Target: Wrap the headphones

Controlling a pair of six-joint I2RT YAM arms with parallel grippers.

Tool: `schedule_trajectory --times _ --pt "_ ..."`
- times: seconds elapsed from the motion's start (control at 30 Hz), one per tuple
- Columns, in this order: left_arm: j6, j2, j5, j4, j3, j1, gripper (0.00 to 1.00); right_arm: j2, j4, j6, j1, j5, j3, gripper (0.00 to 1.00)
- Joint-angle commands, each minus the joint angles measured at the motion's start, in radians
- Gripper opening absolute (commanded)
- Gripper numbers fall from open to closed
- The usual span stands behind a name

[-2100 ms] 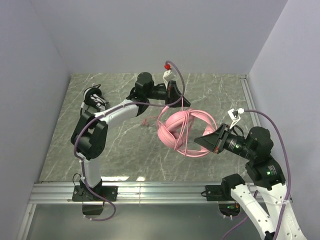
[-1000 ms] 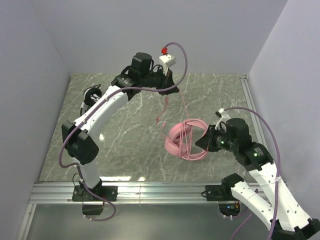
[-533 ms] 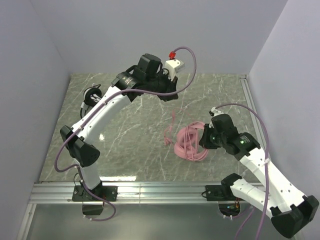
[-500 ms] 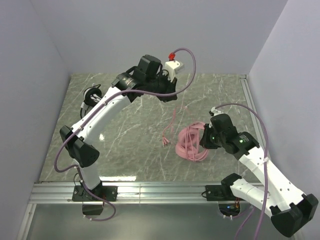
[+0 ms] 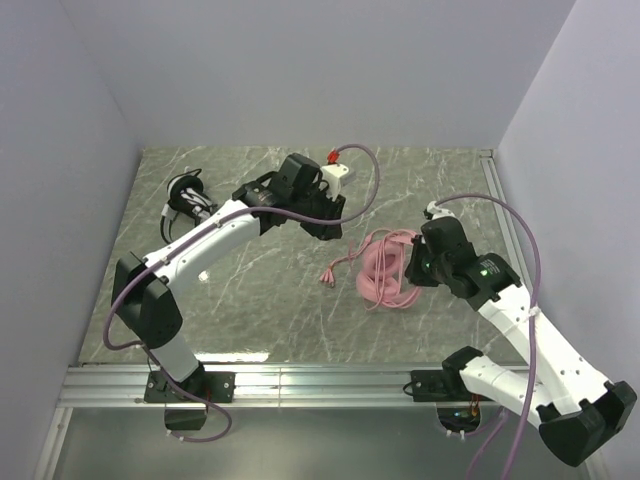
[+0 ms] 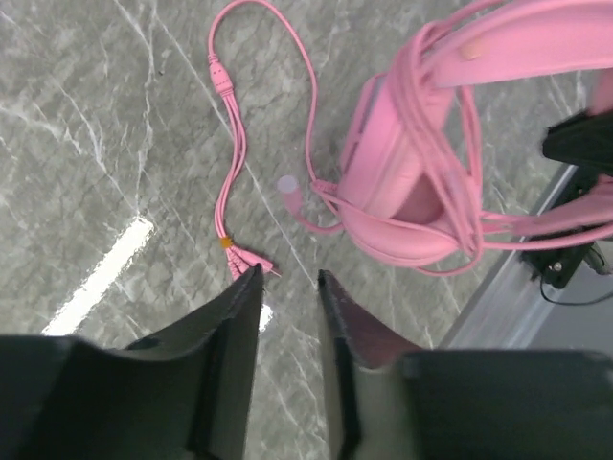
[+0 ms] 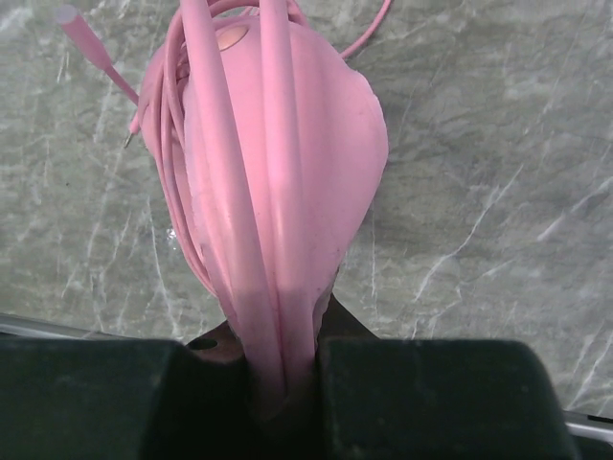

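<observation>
At the far left, the black-and-white over-ear headset [image 5: 188,198] lies on the grey marbled table top [image 5: 250,300], well apart from the work. The left gripper [image 6: 287,278] hovers over the table with its black jaws a narrow gap apart and nothing between them. Just beyond them lies the loose pink cable tail [image 6: 222,81], ending in its small split plugs [image 6: 244,261].

To the right is the all-pink over-ear headset [image 5: 385,265], with most of its cable looped around it. I cannot tell whether it rests on the table or hangs just above. The right gripper [image 7: 278,355] is clamped on its headband.

The step in hand looks like winding the last tail. The left gripper should take it close to the plugs and keep it lightly taut. It should then lay the tail over the existing loops while the right gripper holds steady, so none slip off.
</observation>
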Motion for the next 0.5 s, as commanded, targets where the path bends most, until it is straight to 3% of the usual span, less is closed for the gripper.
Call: schedule_trajectory --times 0.0,0.13,0.47 --pt "-0.057 -0.013 0.025 0.151 -0.061 0.037 0.38 -0.036 0.021 -0.003 0.006 0.023 0.079 0.00" --pt "-0.082 -0.002 0.110 0.278 -0.147 0.091 0.46 -0.059 0.003 -0.012 0.007 -0.013 0.062 0.00" --pt "-0.054 0.235 0.116 0.295 -0.109 0.100 0.50 -0.217 0.022 0.021 0.007 -0.094 -0.028 0.00"
